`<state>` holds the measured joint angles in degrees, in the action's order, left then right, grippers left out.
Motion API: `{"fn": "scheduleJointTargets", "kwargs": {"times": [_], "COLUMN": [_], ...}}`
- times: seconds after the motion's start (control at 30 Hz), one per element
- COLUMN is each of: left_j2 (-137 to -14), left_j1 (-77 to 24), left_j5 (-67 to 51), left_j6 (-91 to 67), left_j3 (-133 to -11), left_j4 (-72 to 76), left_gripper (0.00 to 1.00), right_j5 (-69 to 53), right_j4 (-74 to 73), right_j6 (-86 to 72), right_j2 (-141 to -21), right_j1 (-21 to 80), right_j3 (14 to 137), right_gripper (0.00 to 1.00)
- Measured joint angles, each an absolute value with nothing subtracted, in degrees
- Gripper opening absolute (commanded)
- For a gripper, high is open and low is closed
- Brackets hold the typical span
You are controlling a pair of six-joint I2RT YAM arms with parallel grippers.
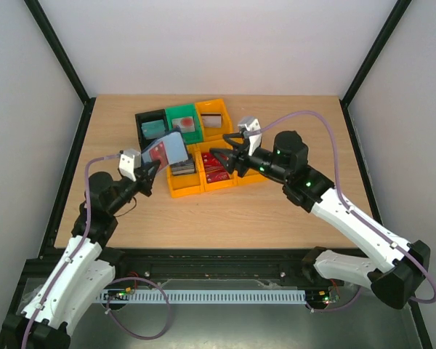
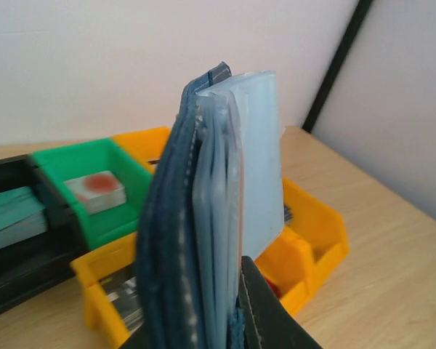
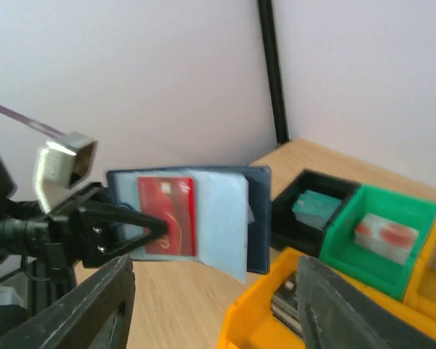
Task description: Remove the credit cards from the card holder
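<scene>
We see our left gripper clamped on the open wallet, held above the table, a red card in its slot. Our right gripper hangs partly open over the orange bins, apart from the wallet.

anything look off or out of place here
Nothing looks spilled or damaged. The only odd sight is the card holder, held open in mid-air by the left tool, with a red card in its slot.
</scene>
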<state>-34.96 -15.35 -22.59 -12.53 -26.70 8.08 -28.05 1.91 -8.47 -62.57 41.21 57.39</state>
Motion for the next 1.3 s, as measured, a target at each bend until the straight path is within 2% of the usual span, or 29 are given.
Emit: {"fn": "scheduleJointTargets", "kwargs": {"times": [0.1,0.17,0.3,0.4,0.67,0.83,0.9,1.03,1.23,1.3], "left_j2": [-34.94,-34.85,-33.87,-32.82,-33.06,-33.91,-34.0,-34.06,-34.17,-34.15], "left_j1": [-15.55,-15.75,-15.79,-15.79,-15.44,-15.4,-15.22,-15.07,-14.83,-14.81], "left_j5": [-18.63,-19.27,-27.07,-34.98,-45.84,-48.18,-48.47,-49.19,-49.87,-50.13], "left_j6": [-11.81,-12.45,-16.29,-20.05,-24.05,-23.92,-23.83,-23.77,-23.79,-23.77], "left_j3": [-26.68,-26.68,-26.09,-25.39,-24.23,-24.23,-24.23,-24.21,-24.18,-24.18], "left_j4": [6.31,6.35,10.48,16.34,25.08,26.26,26.22,26.26,26.57,26.55], "left_gripper": [0.02,0.02,0.02,0.02,0.02,0.02,0.02,0.02,0.02,0.1], "right_j5": [-31.2,-35.64,-44.93,-48.31,-55.51,-59.92,-61.28,-61.95,-62.19,-62.72], "right_j4": [2.57,5.98,12.27,14.13,17.91,17.87,17.87,17.67,17.67,17.82], "right_j6": [-9.98,-11.22,-14.85,-16.84,-20.01,-19.59,-19.42,-18.65,-18.35,-18.35], "right_j2": [-64.79,-67.81,-75.26,-77.95,-78.76,-80.97,-81.82,-82.56,-82.65,-82.65], "right_j1": [42.87,45.6,48.56,47.16,43.13,43.2,43.33,43.94,43.94,43.94], "right_j3": [60.9,61.6,61.45,60.9,60.03,61.21,61.47,61.47,61.54,61.54], "right_gripper": [0.43,0.34,0.25,0.19,0.17,0.22,0.19,0.03,0.02,0.02]}}
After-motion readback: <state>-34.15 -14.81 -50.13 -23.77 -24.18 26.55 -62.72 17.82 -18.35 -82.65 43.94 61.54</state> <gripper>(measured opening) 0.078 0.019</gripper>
